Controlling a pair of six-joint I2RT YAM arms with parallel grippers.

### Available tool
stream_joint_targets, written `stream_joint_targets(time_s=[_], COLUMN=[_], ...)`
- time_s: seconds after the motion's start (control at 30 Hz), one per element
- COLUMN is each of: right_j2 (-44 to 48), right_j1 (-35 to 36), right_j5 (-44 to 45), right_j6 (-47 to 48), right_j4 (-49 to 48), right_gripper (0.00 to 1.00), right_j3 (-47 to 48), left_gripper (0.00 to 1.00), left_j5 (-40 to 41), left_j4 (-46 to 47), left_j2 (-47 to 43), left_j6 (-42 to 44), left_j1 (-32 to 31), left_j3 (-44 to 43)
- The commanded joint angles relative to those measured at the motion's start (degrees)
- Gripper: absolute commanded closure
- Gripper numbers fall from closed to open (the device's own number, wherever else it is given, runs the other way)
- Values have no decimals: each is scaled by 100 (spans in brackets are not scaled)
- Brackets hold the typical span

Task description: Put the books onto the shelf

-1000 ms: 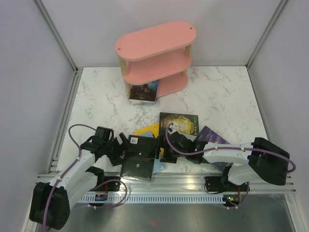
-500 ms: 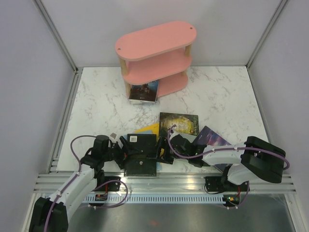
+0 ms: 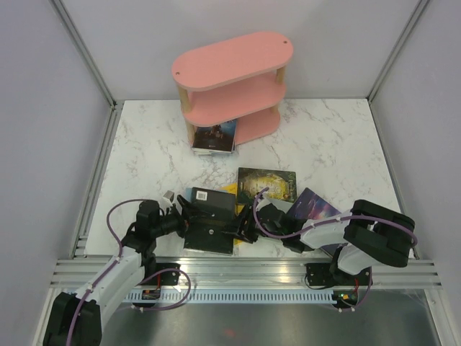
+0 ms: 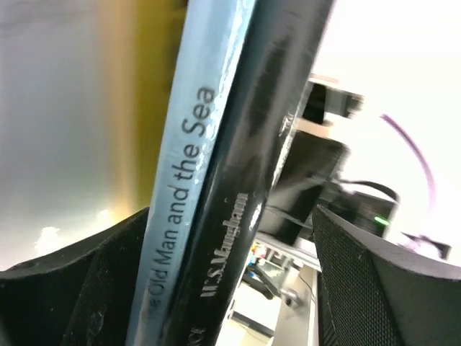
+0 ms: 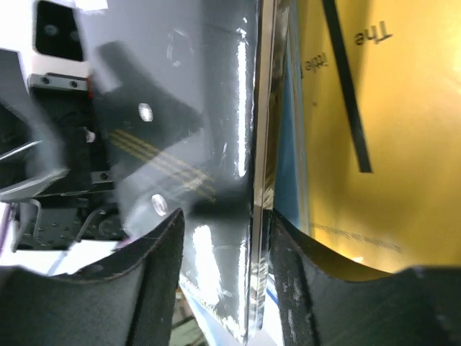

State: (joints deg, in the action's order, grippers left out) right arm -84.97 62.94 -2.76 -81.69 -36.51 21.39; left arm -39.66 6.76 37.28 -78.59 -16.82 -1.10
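Observation:
The pink three-tier shelf [image 3: 230, 79] stands at the back, with dark-covered books on its lowest board. A black book [image 3: 211, 229] lies on a pale blue and a yellow book [image 3: 229, 189] near the front. My left gripper [image 3: 181, 220] is open at the stack's left side. The blue spine [image 4: 194, 144] and black spine [image 4: 252, 166] sit between its fingers [image 4: 72, 288], with a gap on the right. My right gripper [image 3: 243, 227] straddles the black book's right edge [image 5: 256, 216], open, its jaws narrow. A green-gold book [image 3: 268, 182] and a purple book [image 3: 317, 205] lie to the right.
A slotted metal rail [image 3: 245, 270] runs along the near edge under both arm bases. Grey walls and angled frame posts [image 3: 86, 54] enclose the marble table [image 3: 144, 151] on three sides.
Both arms have closed in on the black book from either side. The stack has shifted slightly away from me. The right jaws have narrowed markedly, the left only a little.

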Motion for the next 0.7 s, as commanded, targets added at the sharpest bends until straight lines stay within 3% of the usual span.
stream_joint_targets(time_s=[0.0, 0.07, 0.23, 0.67], right_j2=[-177, -353, -451, 112], right_j1=[149, 149, 149, 149], right_j5=[-321, -365, -392, -75], right_j6=[-698, -962, -1209, -1446], right_j4=[-2174, -2726, -3248, -3266], right_gripper=[47, 48, 64, 68], right_j3=[173, 199, 410, 770], left_gripper=[10, 11, 11, 12], left_j5=[-578, -543, -534, -622], left_j4=[1766, 2047, 2127, 1741], left_j2=[-168, -221, -353, -563], left_j6=[-1052, -1158, -1291, -1168], left_j1=[-67, -67, -76, -67], left_j3=[760, 874, 963, 963])
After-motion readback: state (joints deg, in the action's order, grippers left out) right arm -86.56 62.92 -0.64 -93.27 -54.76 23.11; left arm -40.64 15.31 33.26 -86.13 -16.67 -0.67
